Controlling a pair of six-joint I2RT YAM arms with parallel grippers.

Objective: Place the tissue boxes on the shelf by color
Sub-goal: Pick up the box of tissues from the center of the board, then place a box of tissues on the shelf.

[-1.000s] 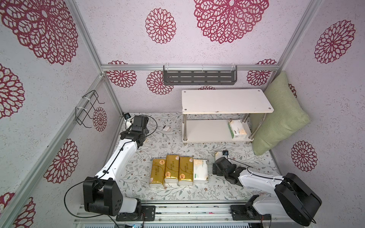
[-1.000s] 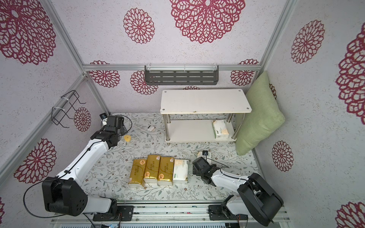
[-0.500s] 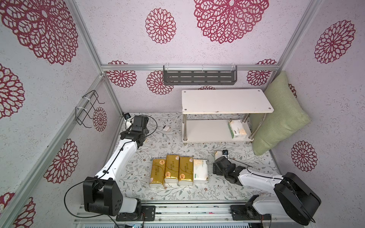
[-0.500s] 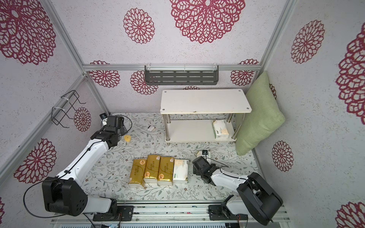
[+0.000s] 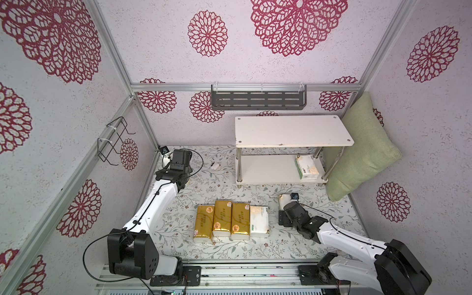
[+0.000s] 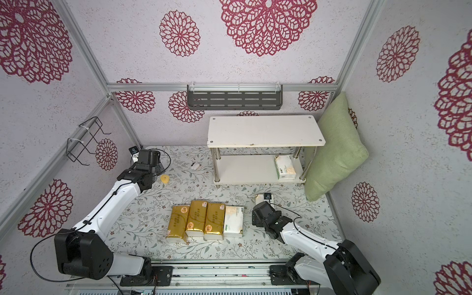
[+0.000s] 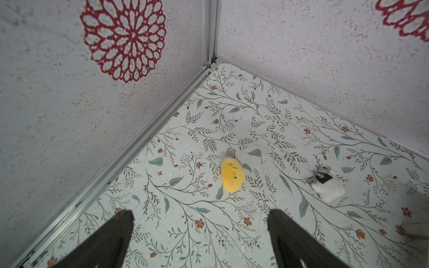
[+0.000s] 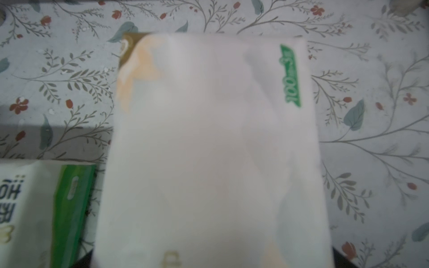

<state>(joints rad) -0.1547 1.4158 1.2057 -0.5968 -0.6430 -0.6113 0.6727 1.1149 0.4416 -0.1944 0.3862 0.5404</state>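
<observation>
Tissue boxes (image 5: 240, 221): four in a row on the table (image 5: 178, 245), three gold, one white. Fifth one (image 5: 306, 167) on lower board of the shelf (image 5: 293, 130), right end. Sixth one (image 8: 209, 139) right at the right gripper (image 5: 285, 208); grip there not possible to judge. Left gripper (image 7: 200, 212) wide open, empty.

Four-pack row (image 5: 231, 221) before shelf (image 5: 293, 130); fifth pack (image 5: 306, 167) on lower board (image 5: 268, 168); sixth pack (image 8: 209, 150) seemingly right of row.

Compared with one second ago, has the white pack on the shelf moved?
No. The white pack lies where it was on the shelf, beside its chrome leg.
</observation>
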